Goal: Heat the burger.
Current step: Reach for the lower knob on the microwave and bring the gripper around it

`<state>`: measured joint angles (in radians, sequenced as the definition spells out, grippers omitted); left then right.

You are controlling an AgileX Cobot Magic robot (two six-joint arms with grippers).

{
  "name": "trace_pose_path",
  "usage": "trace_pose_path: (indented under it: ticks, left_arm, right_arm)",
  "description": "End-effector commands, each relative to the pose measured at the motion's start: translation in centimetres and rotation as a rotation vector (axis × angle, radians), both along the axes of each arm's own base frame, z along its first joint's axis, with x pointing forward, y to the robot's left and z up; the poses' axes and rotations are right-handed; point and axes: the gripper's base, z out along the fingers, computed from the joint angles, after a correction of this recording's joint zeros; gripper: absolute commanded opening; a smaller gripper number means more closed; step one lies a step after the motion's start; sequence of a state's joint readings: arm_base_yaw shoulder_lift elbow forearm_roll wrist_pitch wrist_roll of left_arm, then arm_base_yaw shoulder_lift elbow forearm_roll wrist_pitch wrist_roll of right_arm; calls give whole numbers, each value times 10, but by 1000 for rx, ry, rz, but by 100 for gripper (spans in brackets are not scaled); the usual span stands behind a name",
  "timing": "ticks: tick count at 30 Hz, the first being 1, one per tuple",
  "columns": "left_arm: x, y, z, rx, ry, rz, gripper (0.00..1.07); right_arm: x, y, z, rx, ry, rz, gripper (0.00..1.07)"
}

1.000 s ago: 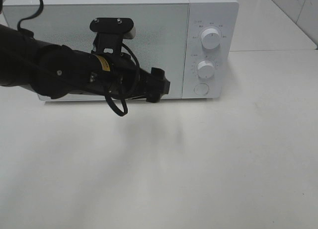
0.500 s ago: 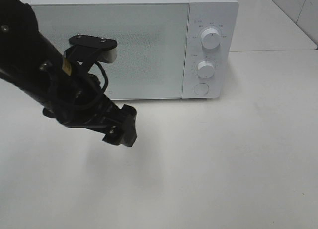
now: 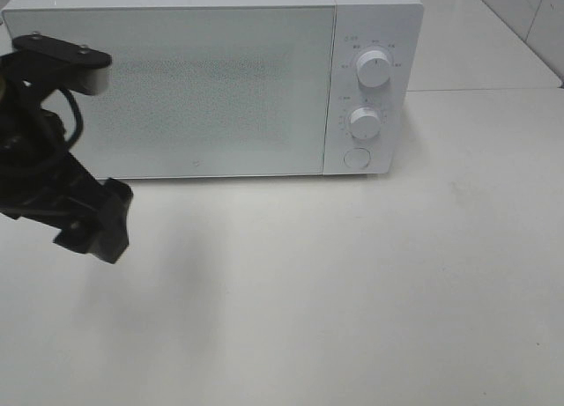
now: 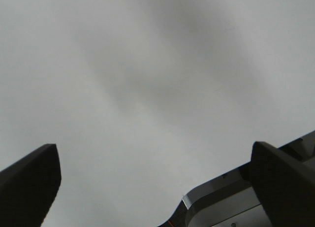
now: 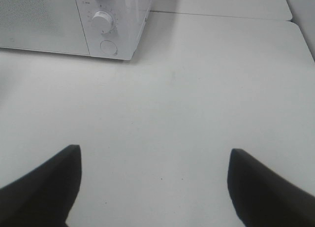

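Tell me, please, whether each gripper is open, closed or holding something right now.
Left gripper: open, holding nothing.
Right gripper: open, holding nothing.

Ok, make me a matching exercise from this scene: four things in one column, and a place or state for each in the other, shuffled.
Column one:
1 microwave door
2 left pincer
3 round button
4 upper knob

Column two:
A open, holding nothing
B lowest on the control panel
C shut
D highest on the control panel

Pairs: 1-C, 2-A, 3-B, 4-D
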<state>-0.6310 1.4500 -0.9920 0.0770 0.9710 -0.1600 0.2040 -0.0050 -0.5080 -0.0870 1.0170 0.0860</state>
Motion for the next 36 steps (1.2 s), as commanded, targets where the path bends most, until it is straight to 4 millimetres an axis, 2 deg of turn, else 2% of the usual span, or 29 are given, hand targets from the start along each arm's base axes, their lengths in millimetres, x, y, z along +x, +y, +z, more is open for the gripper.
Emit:
trace_pose_path:
  ticks: [1, 2, 3, 4, 5, 7, 8, 9, 11, 12, 15, 19, 21, 24, 25, 27, 28, 29, 31, 32, 35, 36]
  left_arm:
    - [9, 32, 10, -11, 11, 65, 100]
    - [12, 41, 11, -21, 11, 87, 100]
    - [12, 41, 11, -21, 11, 87, 100]
    - [16, 58, 14, -41, 25, 130, 100]
    - [16, 58, 14, -41, 25, 130, 100]
    - [22, 86, 16, -67, 43, 196, 100]
    - [22, 86, 16, -67, 43, 196, 100]
    - [24, 105, 17, -81, 66, 249, 100]
    - [24, 110, 17, -94, 79, 281, 100]
    - [24, 123, 16, -117, 111, 350, 100]
    - [20, 135, 16, -121, 166, 403, 100]
    - [11, 140, 11, -111, 194, 425, 100]
    - [-10, 140, -1, -105, 210, 432, 100]
    - [-17, 141, -5, -98, 218, 431, 100]
    - [-31, 142, -12, -83, 237, 430, 100]
    - [-38, 142, -15, -80, 242, 429, 100]
    - [-49, 142, -18, -85, 235, 433, 100]
    - [-57, 142, -18, -90, 203, 433, 100]
    - [-61, 142, -17, -94, 174, 432, 100]
    - [-68, 142, -13, -109, 104, 433, 100]
    - [-72, 142, -11, -118, 64, 432, 100]
    - [-81, 143, -9, -126, 0, 426, 100]
  right_arm:
    - [-3, -1, 0, 12, -32, -16, 76]
    - [-3, -1, 0, 12, -32, -16, 76]
    - [-3, -1, 0, 12, -32, -16, 76]
    - [-3, -1, 0, 12, -32, -16, 76]
    - [-3, -1, 0, 12, -32, -16, 76]
    - [-3, -1, 0, 12, -32, -16, 76]
    - [-3, -1, 0, 12, -32, -16, 76]
    - [-3, -1, 0, 12, -32, -16, 76]
    - [-3, -1, 0, 12, -32, -16, 76]
    - [-3, -1, 0, 12, -32, -16, 76]
    - [-3, -1, 0, 12, -32, -16, 76]
    - [-3, -1, 0, 12, -32, -16, 76]
    - [-3, -1, 0, 12, -32, -16, 76]
    - [-3, -1, 0, 12, -32, -16, 76]
    - [-3, -1, 0, 12, -32, -16, 76]
    - [-3, -1, 0, 12, -32, -16, 76]
    - [-3, -1, 0, 12, -32, -16, 76]
    - [-3, -1, 0, 12, -32, -16, 76]
    - [-3, -1, 0, 12, -32, -16, 76]
    - [-3, -1, 0, 12, -32, -16, 76]
    - [-3, -1, 0, 12, -32, -16, 76]
    - [-3, -1, 0, 12, -32, -16, 76]
